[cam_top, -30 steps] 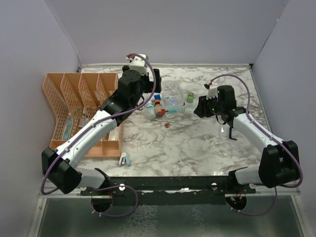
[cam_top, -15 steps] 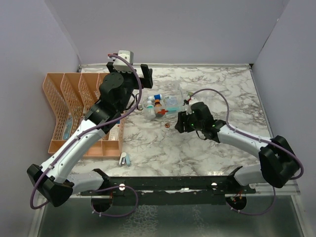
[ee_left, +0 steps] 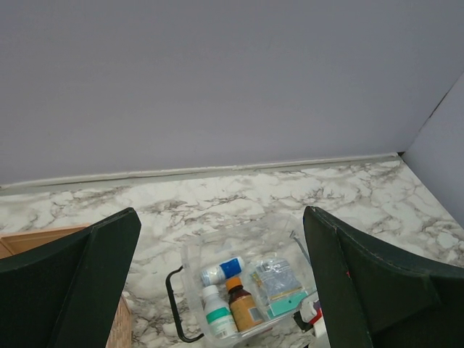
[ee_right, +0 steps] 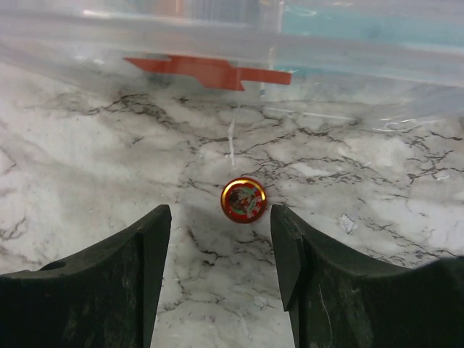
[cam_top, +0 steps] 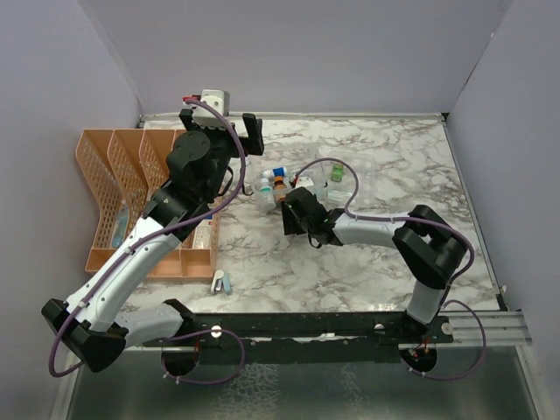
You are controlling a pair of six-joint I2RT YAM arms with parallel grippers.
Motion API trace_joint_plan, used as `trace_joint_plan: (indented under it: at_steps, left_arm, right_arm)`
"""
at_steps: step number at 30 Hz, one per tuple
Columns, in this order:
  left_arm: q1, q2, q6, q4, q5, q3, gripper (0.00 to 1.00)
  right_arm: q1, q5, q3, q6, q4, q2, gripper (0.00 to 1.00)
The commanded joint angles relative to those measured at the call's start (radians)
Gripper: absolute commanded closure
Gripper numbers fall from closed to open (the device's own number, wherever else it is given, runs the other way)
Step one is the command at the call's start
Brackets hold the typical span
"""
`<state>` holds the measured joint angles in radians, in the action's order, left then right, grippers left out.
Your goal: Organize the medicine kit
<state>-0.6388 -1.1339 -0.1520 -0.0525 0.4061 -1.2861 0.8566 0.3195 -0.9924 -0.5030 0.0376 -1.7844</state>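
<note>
Right hand (ee_right: 217, 221): we log it swung in from the far right, fingers widened; now spread, holding nothing.
Tin (ee_right: 243, 200): just ahead, between its fingertips.
Kit (ee_right: 348, 51): just beyond the tin.
Left hand (ee_left: 221, 217): raised above the kit, spread, empty.
Meaning: we judge the tin's pickup comes next.

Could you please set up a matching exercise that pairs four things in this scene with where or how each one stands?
Things:
1. round red tin
2. medicine kit
3. orange organizer
4. left gripper

Places and states:
A. raised, jaws wide open, holding nothing
B. at the left side of the table
C. clear, with small bottles inside
D. lying on the table, just ahead of the open right gripper

Pairs: 1-D, 2-C, 3-B, 4-A
</note>
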Motion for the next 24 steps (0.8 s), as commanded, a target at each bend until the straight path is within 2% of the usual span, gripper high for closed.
trace_joint_plan:
  at_steps: [1, 5, 10, 24]
  left_arm:
    - [-0.002, 0.026, 0.019, 0.036, 0.023, 0.004, 0.01]
    - [-0.002, 0.020, 0.018, 0.038, 0.017, 0.005, 0.01]
    - [-0.003, 0.011, 0.019, 0.043, 0.016, 0.002, 0.01]
    - [-0.002, 0.008, 0.019, 0.044, 0.018, 0.011, 0.01]
  right_arm:
    - [0.007, 0.146, -0.056, -0.065, 0.061, -0.050, 0.43]
    - [0.007, 0.168, -0.075, -0.060, 0.083, -0.078, 0.49]
    - [0.007, 0.122, -0.076, -0.033, 0.040, -0.107, 0.61]
    - [0.007, 0.167, -0.099, -0.052, 0.086, -0.137, 0.65]
